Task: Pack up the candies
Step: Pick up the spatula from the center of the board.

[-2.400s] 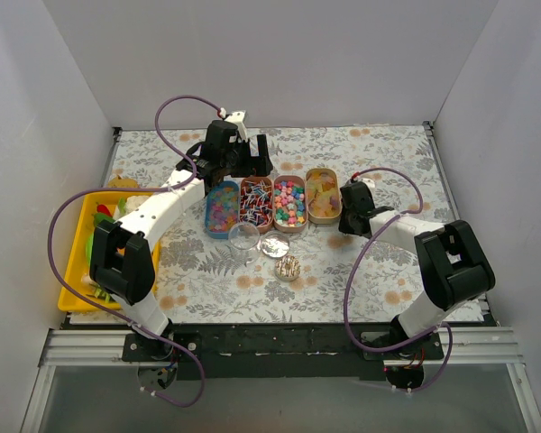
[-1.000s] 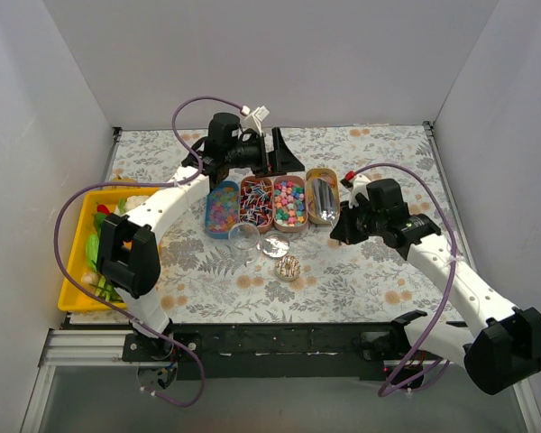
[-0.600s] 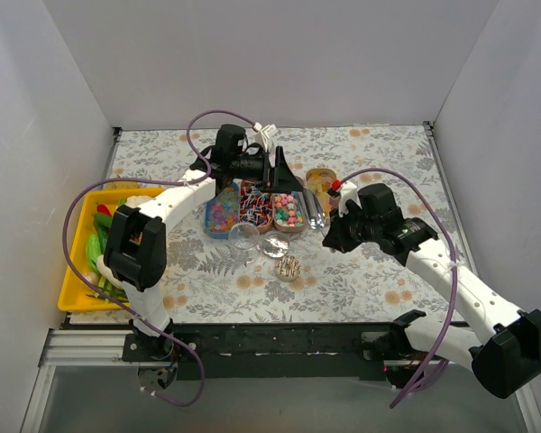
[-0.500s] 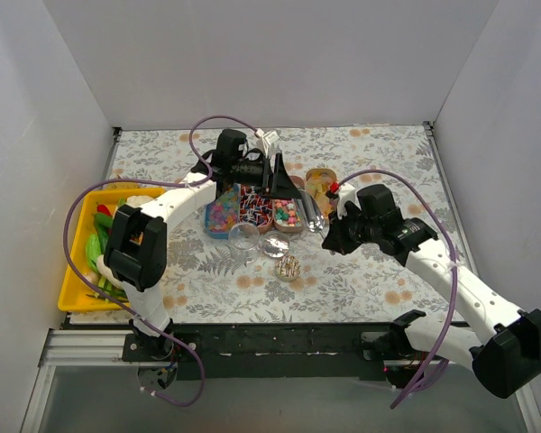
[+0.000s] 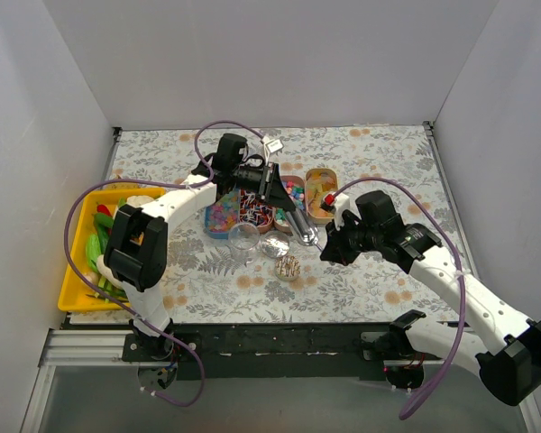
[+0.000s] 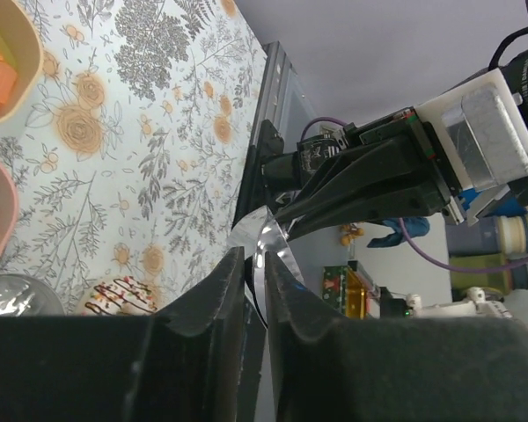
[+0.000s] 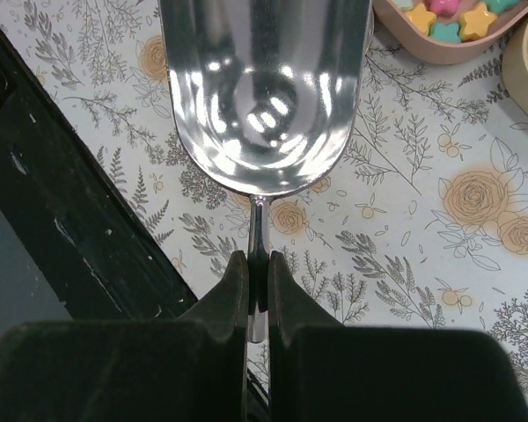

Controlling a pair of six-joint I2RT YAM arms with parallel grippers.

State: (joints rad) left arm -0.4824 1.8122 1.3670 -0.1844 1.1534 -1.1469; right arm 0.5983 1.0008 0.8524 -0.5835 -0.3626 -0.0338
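Observation:
An empty metal scoop (image 5: pixel 303 233) hangs between both grippers, just in front of the trays. My right gripper (image 5: pixel 329 244) is shut on its thin handle (image 7: pixel 258 255); the shiny bowl (image 7: pixel 268 88) points away from it. My left gripper (image 5: pixel 287 212) reaches across the trays and is shut on the bowl's rim (image 6: pixel 268 251). The candies lie in oval trays: pastel beads (image 5: pixel 220 213), wrapped sticks (image 5: pixel 252 206), bright balls (image 5: pixel 295 188) and gummies (image 5: pixel 321 193). Star-shaped candies (image 7: pixel 449 22) show at the top of the right wrist view.
A clear dome (image 5: pixel 244 237), a second clear lid (image 5: pixel 272 246) and a small iced donut (image 5: pixel 288 266) sit in front of the trays. A yellow bin (image 5: pixel 76 287) with toy vegetables stands at the left. The black base rail (image 7: pixel 53 202) runs along the front edge of the table.
The left gripper has closed on the scoop's bowl. Both arms and the scoop have shifted from over the gummies tray toward the front centre.

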